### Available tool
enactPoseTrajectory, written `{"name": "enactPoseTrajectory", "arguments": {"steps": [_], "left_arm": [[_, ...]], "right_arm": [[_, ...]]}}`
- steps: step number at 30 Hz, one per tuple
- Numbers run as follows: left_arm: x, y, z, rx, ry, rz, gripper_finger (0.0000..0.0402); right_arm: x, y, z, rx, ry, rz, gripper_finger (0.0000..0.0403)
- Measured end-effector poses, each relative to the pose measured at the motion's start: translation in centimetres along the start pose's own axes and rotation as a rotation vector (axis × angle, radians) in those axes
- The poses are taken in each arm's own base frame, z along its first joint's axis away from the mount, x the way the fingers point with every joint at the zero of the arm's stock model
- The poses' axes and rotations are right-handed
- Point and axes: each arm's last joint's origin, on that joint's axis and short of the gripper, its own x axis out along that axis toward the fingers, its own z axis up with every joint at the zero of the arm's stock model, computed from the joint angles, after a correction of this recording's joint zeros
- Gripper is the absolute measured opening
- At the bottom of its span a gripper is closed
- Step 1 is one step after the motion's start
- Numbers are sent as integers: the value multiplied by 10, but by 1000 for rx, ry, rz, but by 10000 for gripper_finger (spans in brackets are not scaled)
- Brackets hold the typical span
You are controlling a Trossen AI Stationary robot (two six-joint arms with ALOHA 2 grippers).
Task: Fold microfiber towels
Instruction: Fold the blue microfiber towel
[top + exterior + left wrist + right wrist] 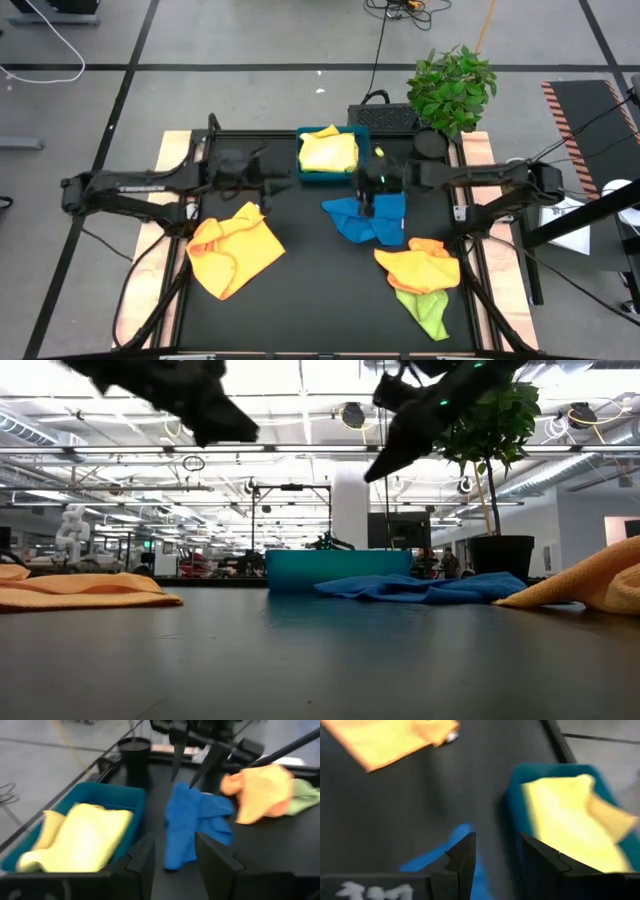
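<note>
You see a blue tray (305, 178) at the black counter's (310, 290) far edge, a potted plant (452, 88) beyond its corner

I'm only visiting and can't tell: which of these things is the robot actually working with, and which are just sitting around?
Part of the job:
blue towel
pale yellow towel in the blue tray
orange towel on the left
orange towel on the right
green towel

Just lying about:
potted plant

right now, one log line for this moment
left gripper open above table | right gripper open over blue towel | yellow towel in tray
</note>
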Motion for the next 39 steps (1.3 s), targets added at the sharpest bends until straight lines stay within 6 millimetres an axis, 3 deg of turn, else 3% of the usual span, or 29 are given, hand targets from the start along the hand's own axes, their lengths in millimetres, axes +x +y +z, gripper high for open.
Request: {"name": "enactPoseTrajectory", "arguments": {"steps": [6, 10, 15, 22, 33, 39], "left_arm": [[-19, -23, -50, -79, -143, -74, 92], [-20, -30, -80, -111, -209, -131, 78], [-23, -34, -100, -134, -257, -164, 72], [-23, -38, -103, -109, -255, -158, 72], [-24, -39, -101, -68, -287, -151, 72], [-5, -48, -99, -51, -216, -144, 72]], "right_arm": [[-8, 37, -39, 75, 43, 11, 137], [-4, 42, -69, 159, 111, -36, 137], [3, 43, -95, 149, 189, -45, 137], [14, 47, -111, 45, 288, -35, 137], [20, 51, -106, -24, 233, 25, 137], [37, 55, -115, -76, 270, 34, 137]]}}
